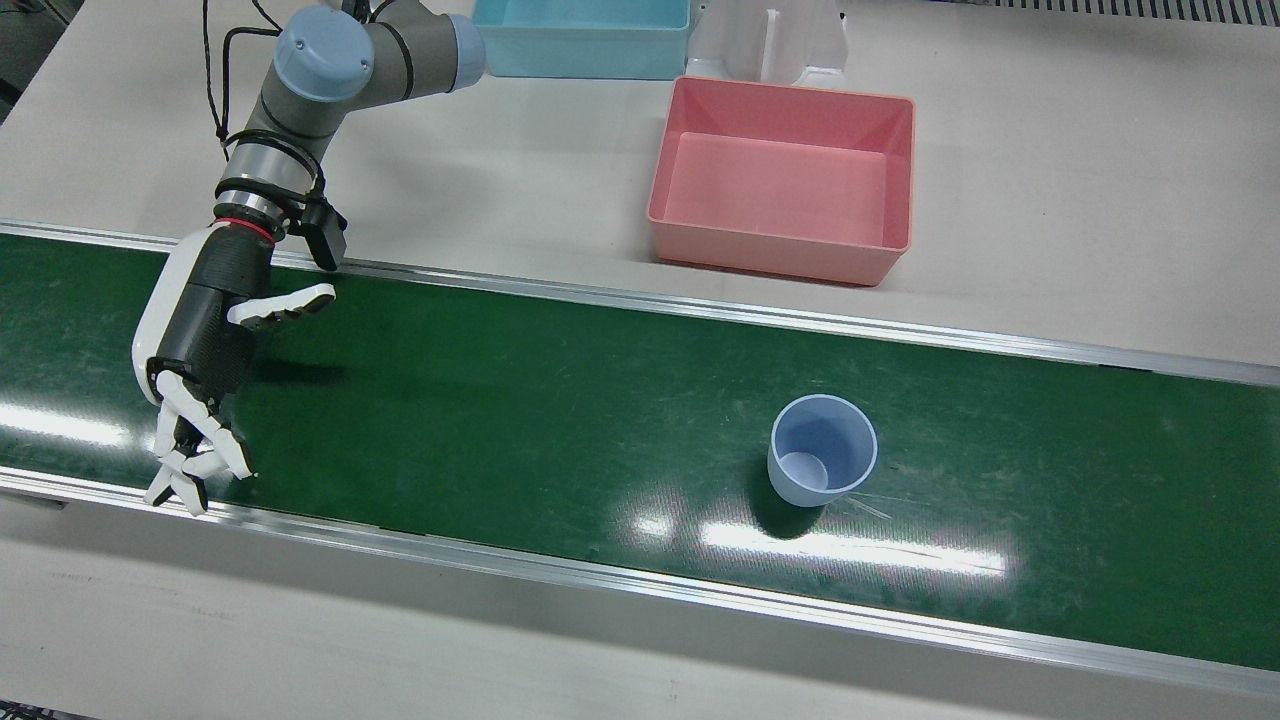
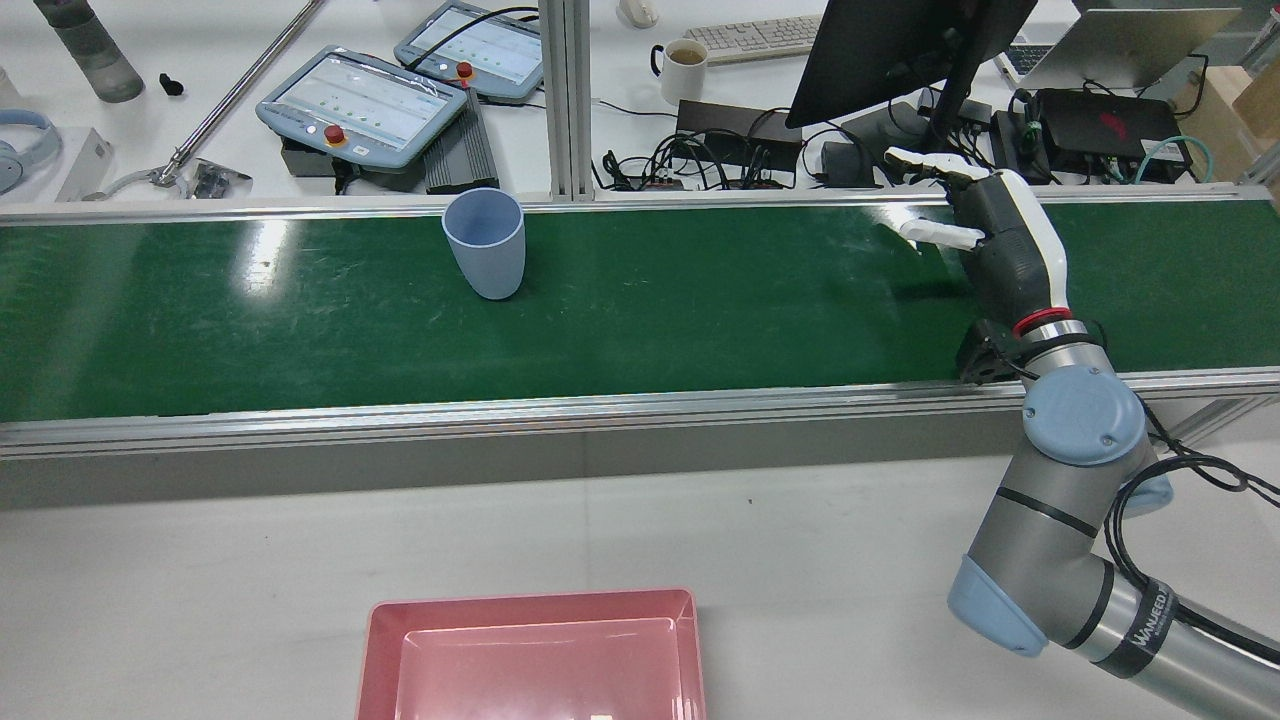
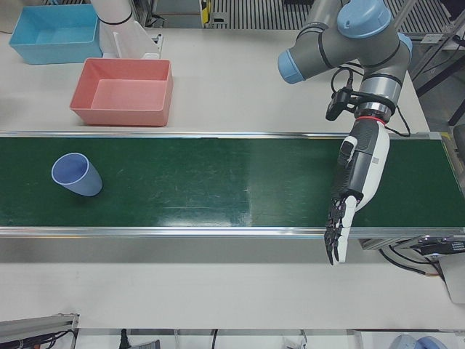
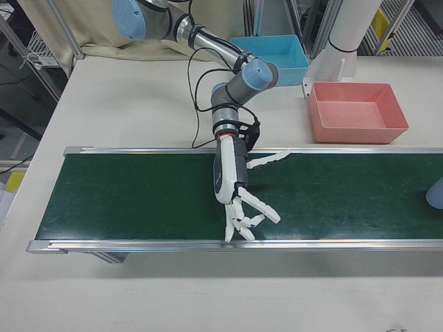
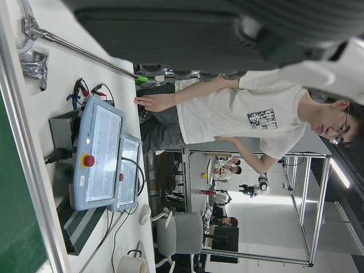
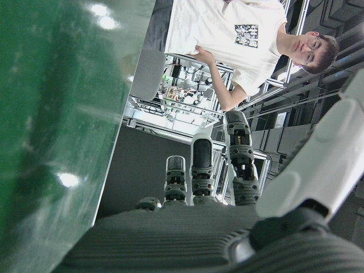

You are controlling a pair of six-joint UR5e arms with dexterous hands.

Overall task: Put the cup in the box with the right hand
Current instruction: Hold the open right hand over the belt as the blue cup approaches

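Observation:
A pale blue cup [image 1: 822, 450] stands upright on the green belt [image 1: 500, 400], in front of the empty pink box [image 1: 690, 165] on the table behind the belt. My right hand [image 1: 200, 350] is open and empty, fingers spread, hanging over the belt's operator-side edge far from the cup. In the rear view the cup [image 2: 485, 245] is left of centre, the right hand [image 2: 1000, 240] is at the right and the box [image 2: 530, 650] is at the bottom. My left hand [image 3: 354, 189] shows in the left-front view, open and empty over the belt on the cup's [image 3: 76, 174] other side.
A light blue box [image 1: 580, 40] and a white pedestal [image 1: 770, 45] stand behind the pink box. Metal rails [image 1: 700, 310] run along both edges of the belt. Teach pendants [image 2: 365, 105], cables and a monitor lie beyond the belt on the operators' side.

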